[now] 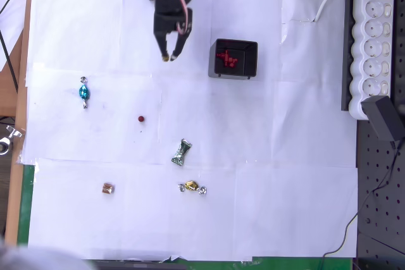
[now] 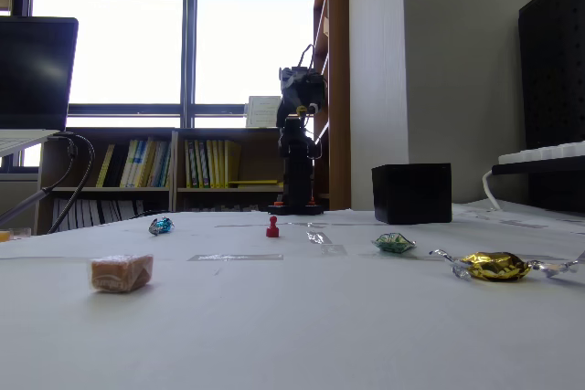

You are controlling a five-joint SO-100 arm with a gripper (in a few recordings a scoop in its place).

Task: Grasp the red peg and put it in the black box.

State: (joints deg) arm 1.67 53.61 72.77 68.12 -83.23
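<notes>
A bench (image 1: 285, 207) covered in taped white paper sheets sits in an office with bright windows and low bookshelves behind it. From above, the black arm reaches in from the top edge, its gripper (image 1: 169, 55) pointing down the picture with the fingers (image 1: 164, 47) nearly together and nothing between them. The red peg (image 1: 141, 119) stands alone on the paper, well below the gripper and slightly left. The black box (image 1: 251, 52), with red pieces inside, sits just right of the gripper. Four wrapped candies lie scattered over the paper. A white power strip (image 1: 373, 42) runs along the right side.
</notes>
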